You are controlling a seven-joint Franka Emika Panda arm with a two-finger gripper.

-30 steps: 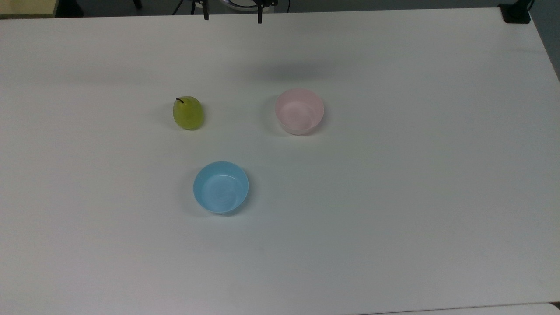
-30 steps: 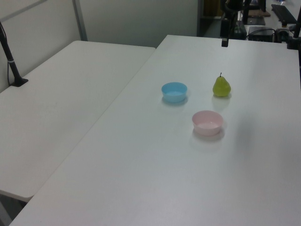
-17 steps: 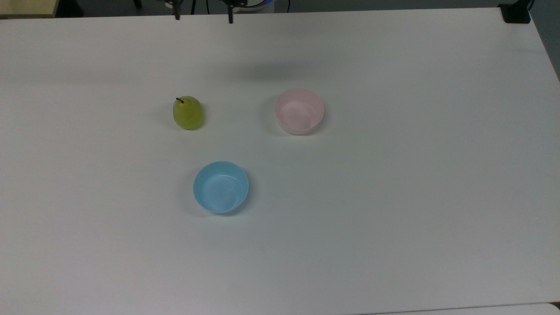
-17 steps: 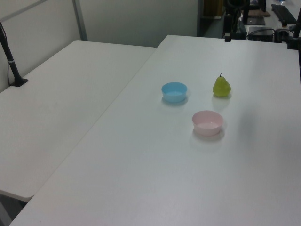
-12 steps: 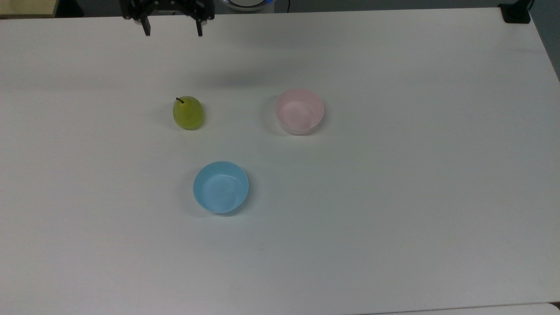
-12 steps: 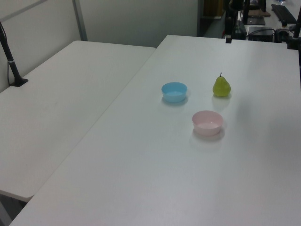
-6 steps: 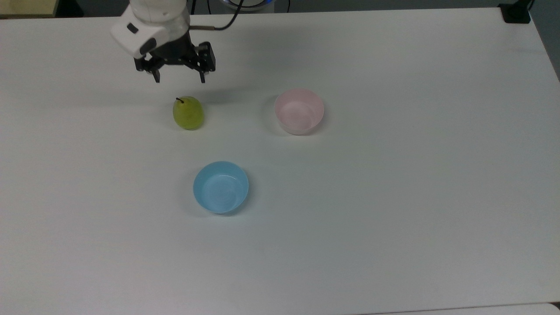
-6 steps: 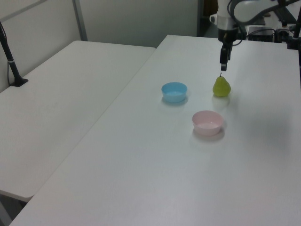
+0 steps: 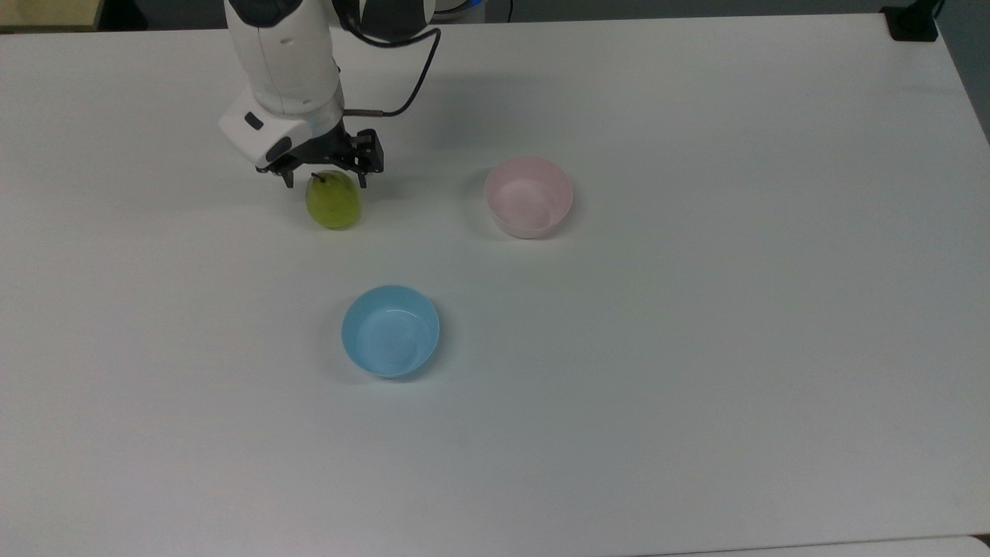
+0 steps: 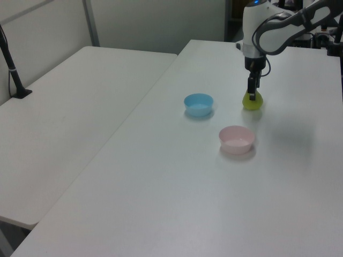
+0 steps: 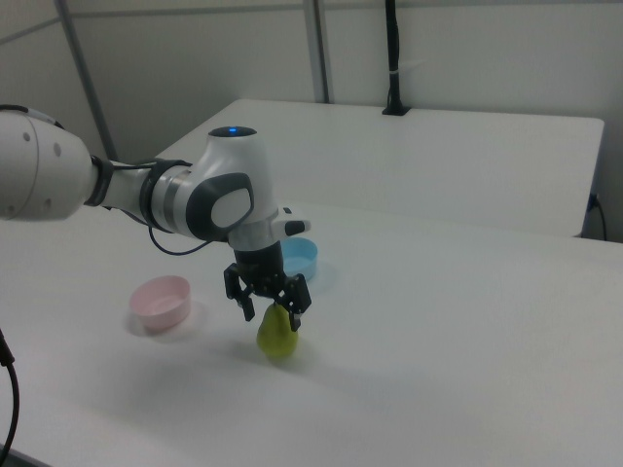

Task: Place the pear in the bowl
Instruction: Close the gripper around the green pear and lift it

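The gripper [image 9: 325, 180] straddles the pear [image 9: 333, 203] with fingers apart; the smooth, rigid, probably light fruit likely grips best across its wide lower body.

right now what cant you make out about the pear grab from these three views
- Contact: in the top view the gripper straddles the pear with fingers spread; whether the pads touch it cannot be told.
- Pear's stem end: in the left view the gripper covers it.
- Arm base: cut off by the top view's upper edge.
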